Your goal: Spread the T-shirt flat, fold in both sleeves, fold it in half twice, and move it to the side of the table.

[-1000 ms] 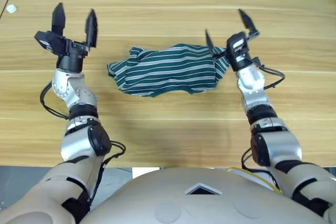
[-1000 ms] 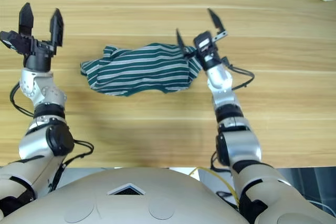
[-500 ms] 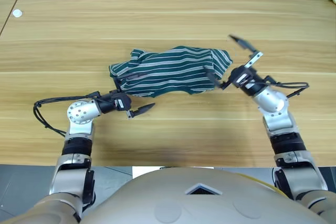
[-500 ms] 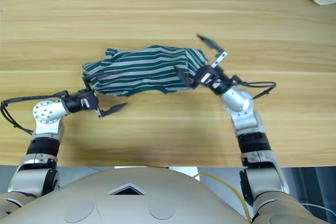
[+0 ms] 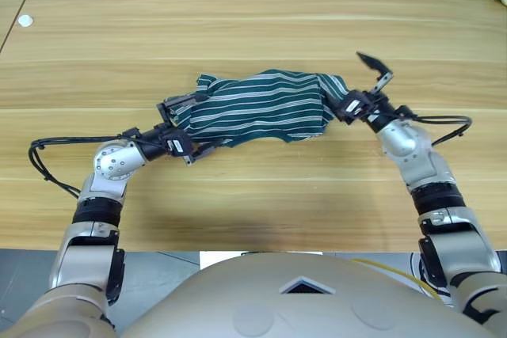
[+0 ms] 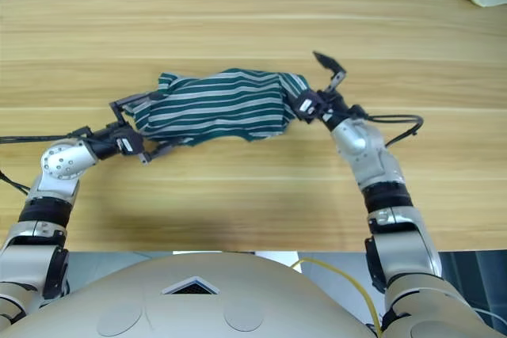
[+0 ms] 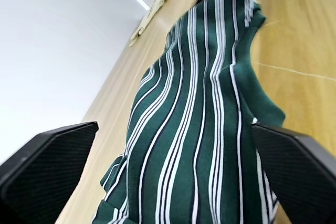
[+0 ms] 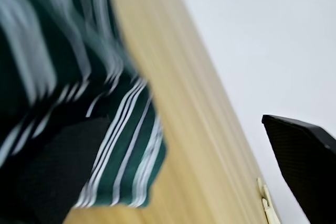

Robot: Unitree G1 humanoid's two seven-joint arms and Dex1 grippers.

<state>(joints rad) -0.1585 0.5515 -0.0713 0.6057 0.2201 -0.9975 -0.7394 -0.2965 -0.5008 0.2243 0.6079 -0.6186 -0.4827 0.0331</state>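
On the table (image 5: 238,5), crumpled T-shirt (image 5: 261,108)

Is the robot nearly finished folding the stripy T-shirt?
Not nearly. Nothing looks done: the T-shirt lies bunched up in the middle of the table. Right now the left gripper and right gripper are open at its two ends, as if about to grab it. Left to do: spreading it flat, folding both sleeves, two half folds, and moving it aside.

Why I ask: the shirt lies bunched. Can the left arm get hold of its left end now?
Probably yes: the left gripper has open fingers either side of the shirt at its left end; nothing blocks them.
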